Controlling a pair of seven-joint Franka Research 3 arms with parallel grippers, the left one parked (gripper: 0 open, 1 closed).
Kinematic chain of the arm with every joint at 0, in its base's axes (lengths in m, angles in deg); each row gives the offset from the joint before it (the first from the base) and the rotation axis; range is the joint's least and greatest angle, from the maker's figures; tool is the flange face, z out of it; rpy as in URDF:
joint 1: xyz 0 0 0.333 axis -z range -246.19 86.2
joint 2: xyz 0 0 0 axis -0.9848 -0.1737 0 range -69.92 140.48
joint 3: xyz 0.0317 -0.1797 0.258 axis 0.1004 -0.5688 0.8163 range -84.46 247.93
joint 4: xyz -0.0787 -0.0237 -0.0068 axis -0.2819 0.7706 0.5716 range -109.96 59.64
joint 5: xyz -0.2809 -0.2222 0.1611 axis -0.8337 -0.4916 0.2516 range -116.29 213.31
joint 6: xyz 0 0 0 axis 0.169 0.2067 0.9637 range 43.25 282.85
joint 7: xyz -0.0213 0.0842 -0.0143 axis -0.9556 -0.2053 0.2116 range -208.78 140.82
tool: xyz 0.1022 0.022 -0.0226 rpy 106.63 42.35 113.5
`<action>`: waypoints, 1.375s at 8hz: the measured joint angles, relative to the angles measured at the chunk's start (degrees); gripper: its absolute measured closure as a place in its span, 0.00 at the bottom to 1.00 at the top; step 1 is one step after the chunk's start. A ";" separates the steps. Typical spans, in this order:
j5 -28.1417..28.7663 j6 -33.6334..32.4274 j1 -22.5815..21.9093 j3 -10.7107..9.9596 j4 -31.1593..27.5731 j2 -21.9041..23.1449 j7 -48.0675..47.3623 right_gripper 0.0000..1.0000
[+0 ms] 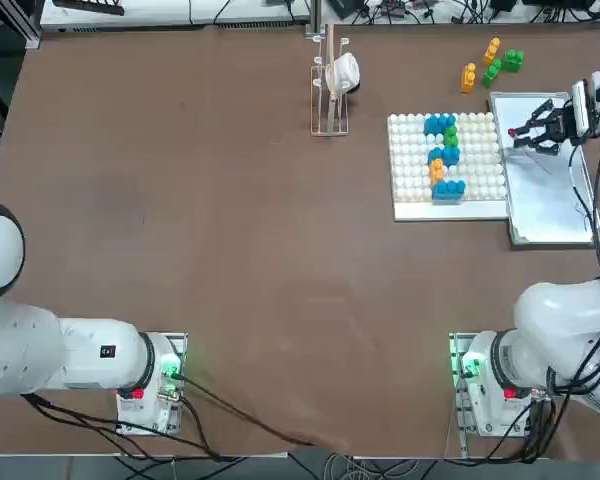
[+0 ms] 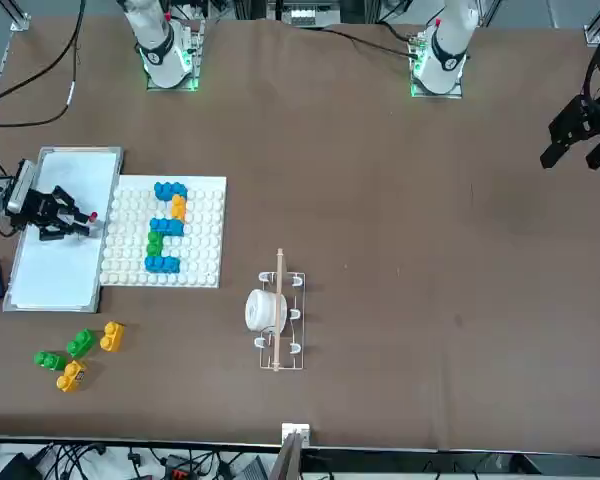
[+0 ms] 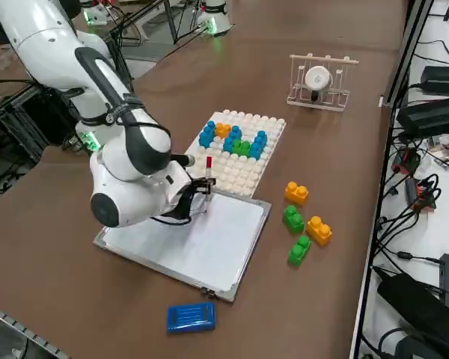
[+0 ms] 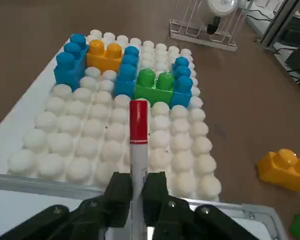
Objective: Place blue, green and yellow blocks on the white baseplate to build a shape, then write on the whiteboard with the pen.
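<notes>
Red-capped pen [image 4: 138, 145] sits clamped between the right gripper [image 4: 138, 192] fingers, held over the whiteboard [image 3: 202, 243] near its edge by the white baseplate [image 3: 243, 172]. Blue, green and yellow blocks [image 4: 125, 67] are stuck on that plate; some spare bricks [image 3: 303, 217] lie loose nearby.

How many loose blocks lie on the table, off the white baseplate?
4: two yellow blocks and two green blocks, clustered on the table beside the whiteboard. None appear hidden.
</notes>
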 joint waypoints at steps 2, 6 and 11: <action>0.05 -0.09 -0.55 -0.04 6.21 -4.02 0.00 0.83; -0.74 -2.41 2.88 -0.74 11.86 -8.52 0.61 0.83; -0.82 -2.88 2.49 0.61 13.63 -10.63 0.59 0.83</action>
